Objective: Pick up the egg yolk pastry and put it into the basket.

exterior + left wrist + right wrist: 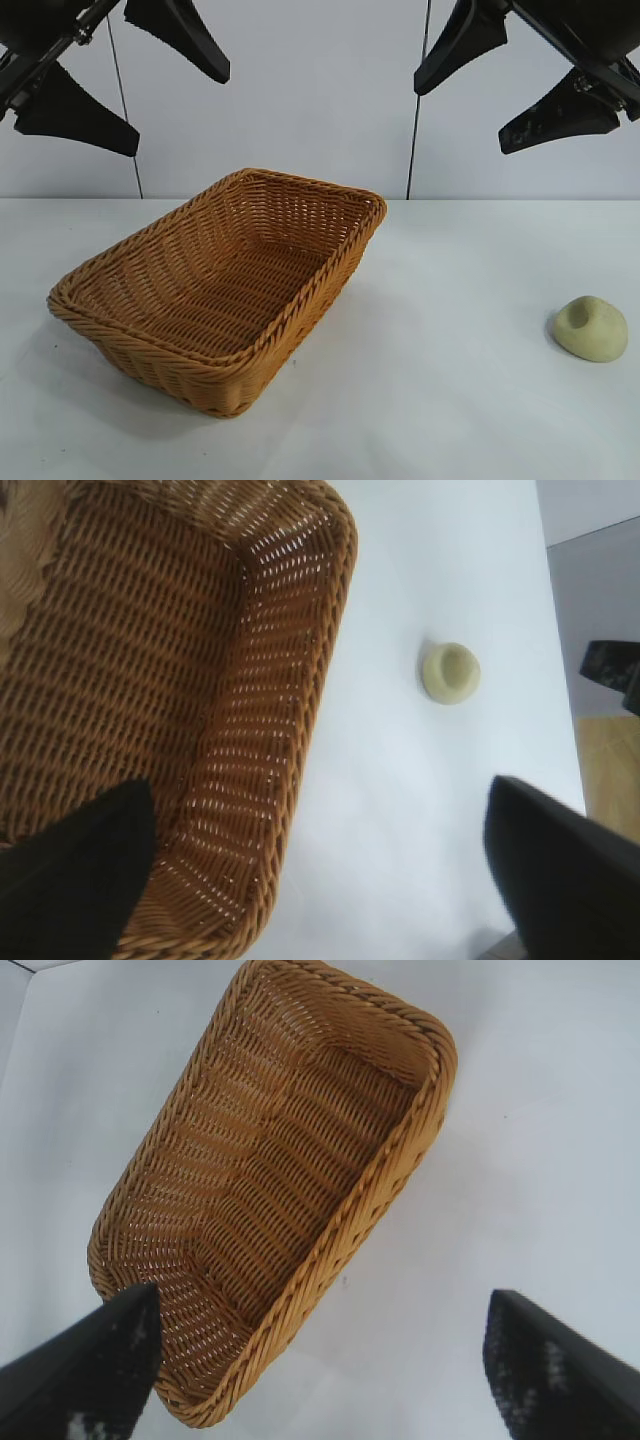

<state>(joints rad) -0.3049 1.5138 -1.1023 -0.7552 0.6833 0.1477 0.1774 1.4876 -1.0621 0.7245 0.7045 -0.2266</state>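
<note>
white table (450, 420), pale wall (300, 100) (panel seams)

No text, label, brand, number or sign can be read on any surface in these views.

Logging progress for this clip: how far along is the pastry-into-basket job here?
Nothing looks done yet. The egg yolk pastry sits on the white table, well apart from the basket, which holds nothing. Nothing is in hand: the left gripper and right gripper hang open and raised above the table, neither near the pastry. Left to do: reach the pastry, grasp it, carry it over and drop it in.
</note>
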